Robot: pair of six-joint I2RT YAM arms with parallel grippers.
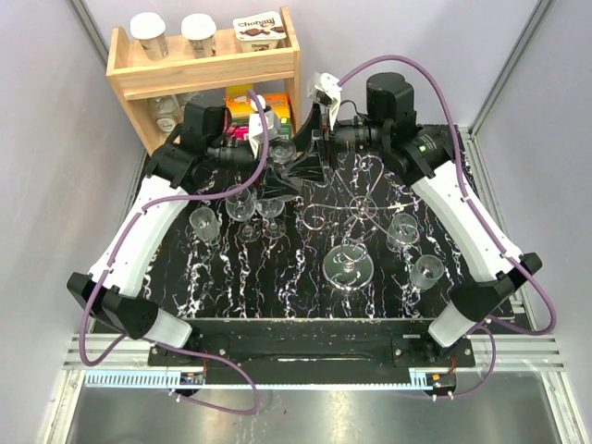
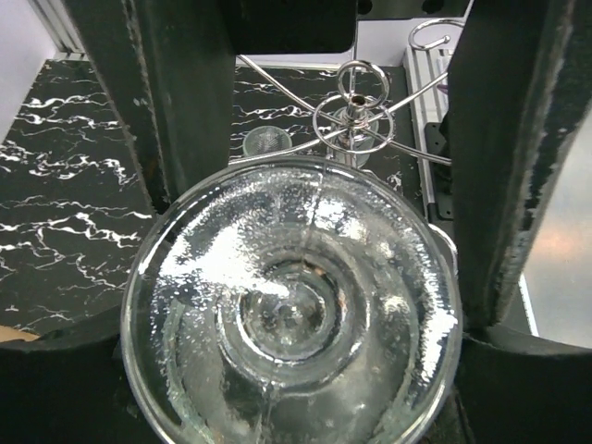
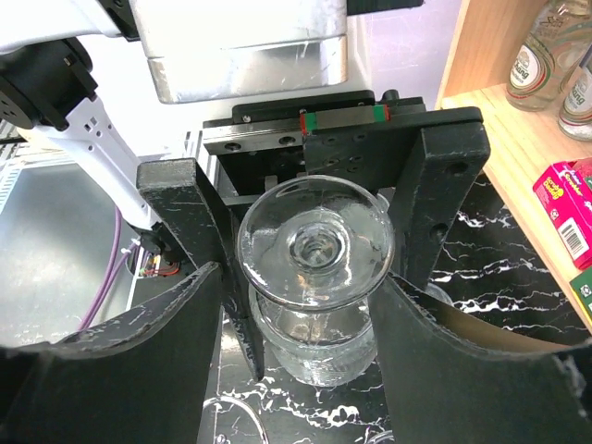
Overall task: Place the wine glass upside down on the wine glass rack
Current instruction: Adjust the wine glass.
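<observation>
The left gripper (image 2: 314,157) holds the wine glass (image 3: 314,245) by its bowl; the right gripper (image 3: 305,310) flanks the foot closely; whether it grips, I cannot tell.

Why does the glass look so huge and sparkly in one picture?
Left wrist view: the wine glass sits close to the lens, filling the frame, white glare streaking its curve; the rack behind is sharp. Top view: the same glass nearly vanishes against the black marbled table. Right wrist view: even light, glass crisp.
</observation>
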